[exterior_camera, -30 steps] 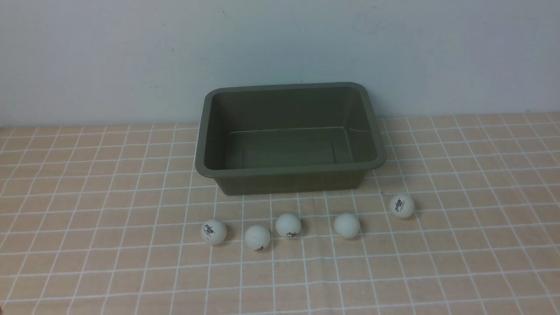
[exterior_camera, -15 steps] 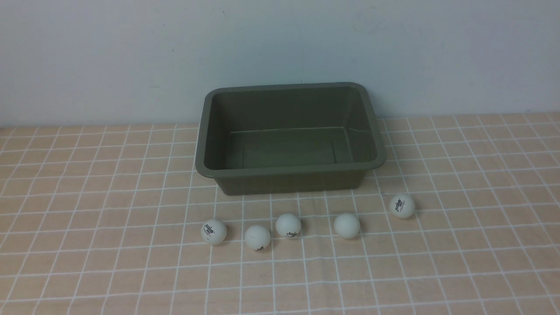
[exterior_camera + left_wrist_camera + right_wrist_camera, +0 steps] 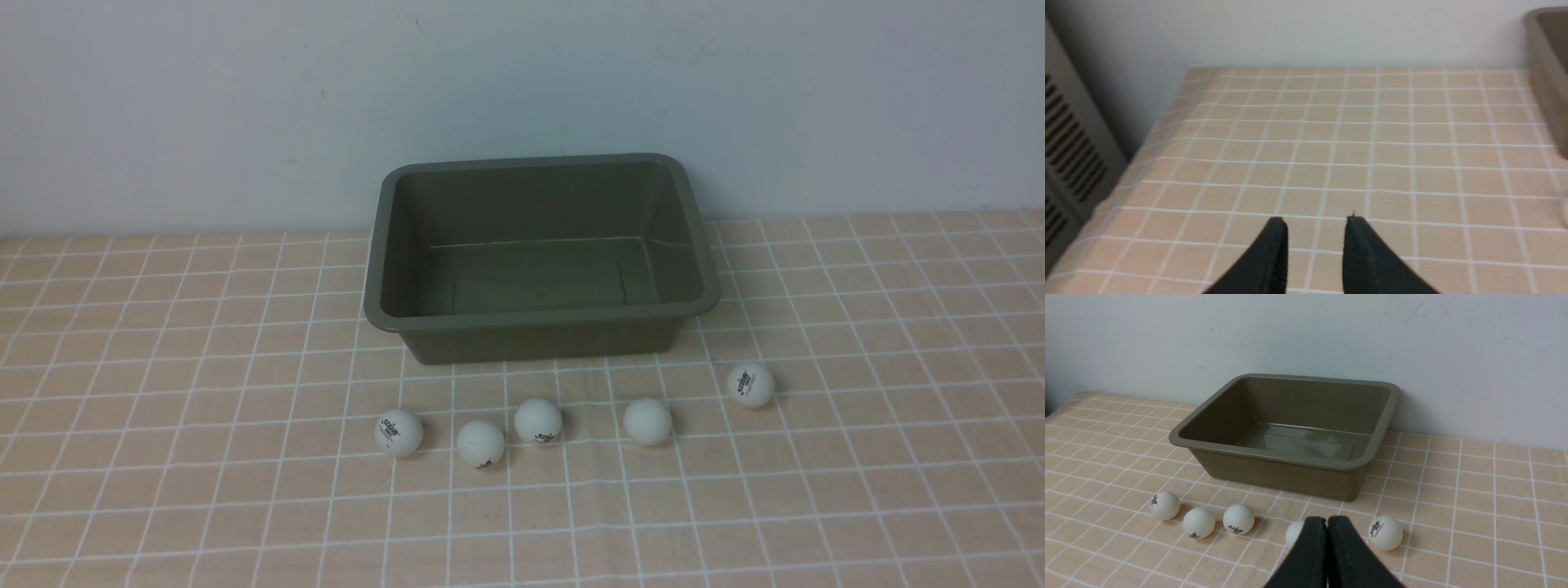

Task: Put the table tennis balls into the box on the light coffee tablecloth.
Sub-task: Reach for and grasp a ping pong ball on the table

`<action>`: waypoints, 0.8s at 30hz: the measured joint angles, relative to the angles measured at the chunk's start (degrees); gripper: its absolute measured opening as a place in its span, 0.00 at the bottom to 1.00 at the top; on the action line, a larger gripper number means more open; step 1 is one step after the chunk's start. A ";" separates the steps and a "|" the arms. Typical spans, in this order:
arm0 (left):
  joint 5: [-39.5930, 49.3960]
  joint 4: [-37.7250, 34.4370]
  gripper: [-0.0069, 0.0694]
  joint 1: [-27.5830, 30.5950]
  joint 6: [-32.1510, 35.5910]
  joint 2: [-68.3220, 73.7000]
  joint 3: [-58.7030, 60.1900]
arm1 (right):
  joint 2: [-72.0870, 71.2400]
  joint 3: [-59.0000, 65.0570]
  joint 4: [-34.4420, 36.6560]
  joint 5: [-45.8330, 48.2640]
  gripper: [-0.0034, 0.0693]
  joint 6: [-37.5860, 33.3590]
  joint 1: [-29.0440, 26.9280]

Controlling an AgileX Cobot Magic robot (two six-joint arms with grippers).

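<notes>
The front view looks down across the box (image 3: 539, 341). The right wrist view shares it from lower; the left wrist view catches only its corner.

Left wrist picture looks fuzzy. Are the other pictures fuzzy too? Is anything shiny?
Left wrist view: soft all over, box and left gripper blurred. Right wrist view: sharper, pale sheen on the box floor. Front view: clear, balls cast faint soft shadows.

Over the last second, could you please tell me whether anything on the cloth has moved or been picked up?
Nothing has visibly changed in the front view. All five balls lie on the cloth in front of the box, exactly where they were, and the box is still empty.
</notes>
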 joint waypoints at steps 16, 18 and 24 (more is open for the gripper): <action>5.96 -42.84 0.28 0.00 35.48 22.05 -10.67 | 0.67 0.00 1.76 0.90 0.04 -10.24 0.00; 5.96 -46.65 0.28 0.00 42.00 24.23 -10.69 | 2.05 0.00 2.85 2.28 0.04 -11.57 0.00; 6.19 -58.05 0.28 0.00 61.31 28.81 -10.69 | 8.03 -1.79 7.78 8.05 0.04 -15.14 0.00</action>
